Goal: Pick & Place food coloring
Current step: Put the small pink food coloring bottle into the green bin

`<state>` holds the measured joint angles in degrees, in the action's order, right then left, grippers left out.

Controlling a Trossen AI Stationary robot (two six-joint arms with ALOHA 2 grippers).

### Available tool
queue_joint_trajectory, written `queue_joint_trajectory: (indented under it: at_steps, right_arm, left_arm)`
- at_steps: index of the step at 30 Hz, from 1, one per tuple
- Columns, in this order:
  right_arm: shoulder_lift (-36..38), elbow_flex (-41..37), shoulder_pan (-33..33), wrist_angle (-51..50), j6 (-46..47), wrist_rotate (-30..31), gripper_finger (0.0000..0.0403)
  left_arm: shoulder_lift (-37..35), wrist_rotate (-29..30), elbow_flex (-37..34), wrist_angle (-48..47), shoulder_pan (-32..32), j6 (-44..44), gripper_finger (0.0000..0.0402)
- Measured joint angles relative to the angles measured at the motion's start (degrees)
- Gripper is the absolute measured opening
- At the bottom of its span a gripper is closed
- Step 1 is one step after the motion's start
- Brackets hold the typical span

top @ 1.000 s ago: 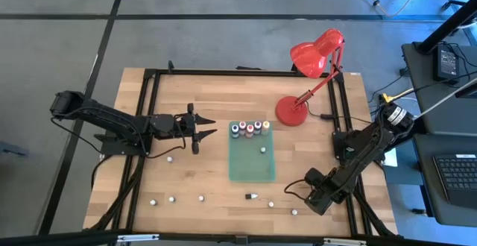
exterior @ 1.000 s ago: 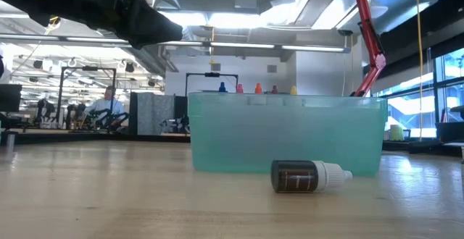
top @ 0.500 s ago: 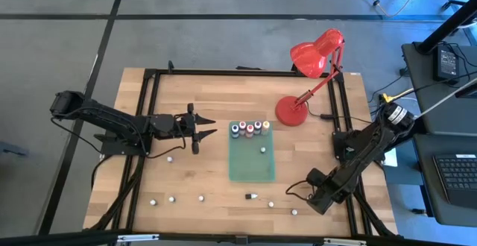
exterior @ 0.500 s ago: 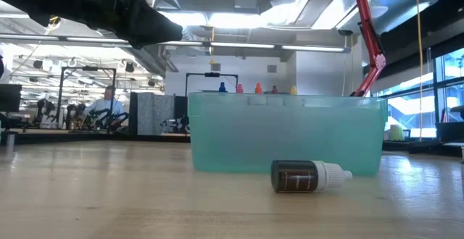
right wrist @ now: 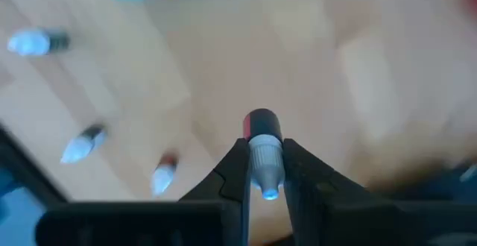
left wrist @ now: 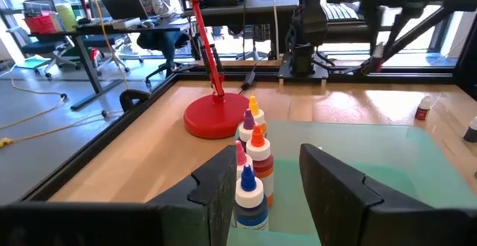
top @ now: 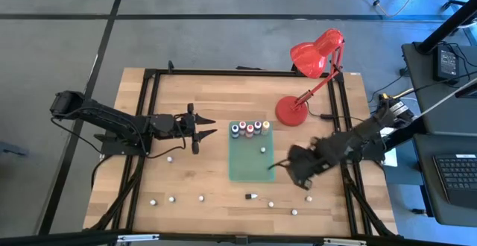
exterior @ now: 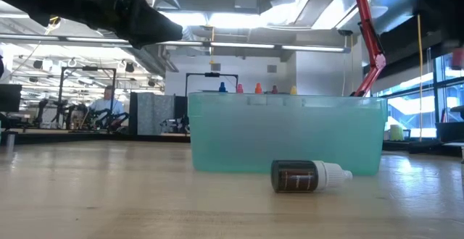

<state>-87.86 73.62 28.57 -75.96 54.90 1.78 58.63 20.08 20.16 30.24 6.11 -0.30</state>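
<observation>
**Right arm carrying a bottle toward the green bin**

I have the right gripper (right wrist: 264,173) clenched on a small food coloring bottle (right wrist: 262,155), its pale cap pinched between the fingers and the dark red body sticking out past the tips. From above, that gripper (top: 285,164) sits just beside the right edge of the green bin (top: 251,170), which I take to be the drop-off, since a row of bottles (top: 249,129) already stands at its far end. Holding the bottle by the cap keeps the body free to go down first (my guess).

The left gripper (top: 203,128) waits off the bin's left side, fingers (left wrist: 333,186) apart and holding nothing, looking across at the upright bottles and the red lamp (top: 307,82).

Several bottles still lie loose on the table (top: 186,97), a dark one (exterior: 310,176) on its side in front of the bin. The high view cannot show the held bottle itself; the arm hides it, and the right wrist picture is smeared
</observation>
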Motion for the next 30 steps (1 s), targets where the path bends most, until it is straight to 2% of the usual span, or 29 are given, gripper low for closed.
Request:
queue_joint_trajectory:
  at_steps: [6,13,16,20,30]
  right_arm:
    - [-6.91,7.38,-9.50,2.49,-22.14,3.93,0.0059]
    - [-19.95,19.74,-13.83,1.72,-40.20,3.74,0.0059]
    - [-24.87,23.18,-14.54,1.68,-43.22,3.74,0.0059]
    - [-28.95,23.81,-14.61,2.21,-45.05,3.68,0.0059]
    - [-31.03,18.99,-14.59,8.71,-44.74,3.51,0.0079]
  left_arm:
    - [0.02,0.01,0.00,-0.04,0.00,0.00,0.0144]
    - [0.02,0.01,0.00,-0.22,-0.01,0.00,0.0143]
    - [0.02,0.00,0.00,-0.49,-0.01,0.02,0.0144]
    - [0.02,0.00,0.00,-0.50,-0.02,0.02,0.0143]
    - [0.02,-0.01,0.00,-0.55,-0.02,1.53,0.0143]
